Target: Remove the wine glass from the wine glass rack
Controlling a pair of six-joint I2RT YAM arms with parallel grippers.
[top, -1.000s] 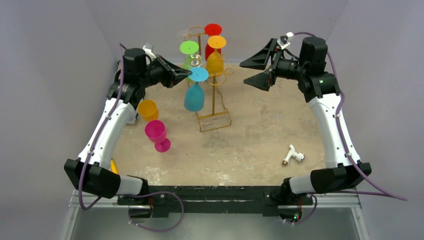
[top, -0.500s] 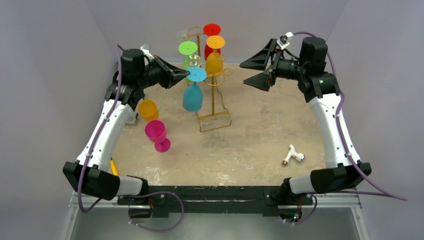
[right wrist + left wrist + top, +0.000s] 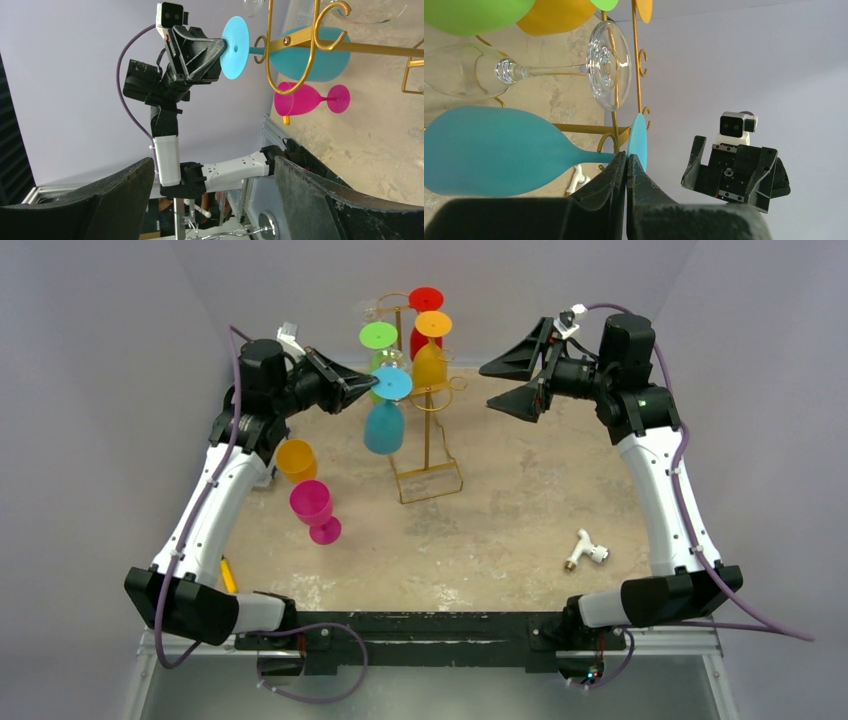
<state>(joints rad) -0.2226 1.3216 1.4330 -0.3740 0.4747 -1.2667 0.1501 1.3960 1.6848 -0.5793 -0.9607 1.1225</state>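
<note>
The left gripper [image 3: 372,390] is clamped tight, its two black fingers pressed together on the rim of the teal plastic wine glass's round foot. The glass hangs bowl-down, tilted slightly, on the left side of the tall gold wire wine glass rack [image 3: 428,440], which stands toward the back middle of the beige speckled table [image 3: 500,520]. In the left wrist view the stem runs right beside one of the rack's curled hook arms; whether it rests in that hook cannot be told.

Hanging on the rack behind and above the teal glass are a green plastic wine glass [image 3: 378,336], a red plastic wine glass [image 3: 424,302], an amber-yellow plastic wine glass [image 3: 430,362] and a clear wine glass [image 3: 609,65].

The right gripper [image 3: 508,380] hovers to the right of the rack, well apart from it, with its jaws spread wide and nothing between them.

Near the left arm, a magenta plastic wine glass [image 3: 313,508] stands upright on the table, with an orange plastic cup [image 3: 296,458] just behind it. A small white plastic fitting [image 3: 585,550] lies toward the near right.
</note>
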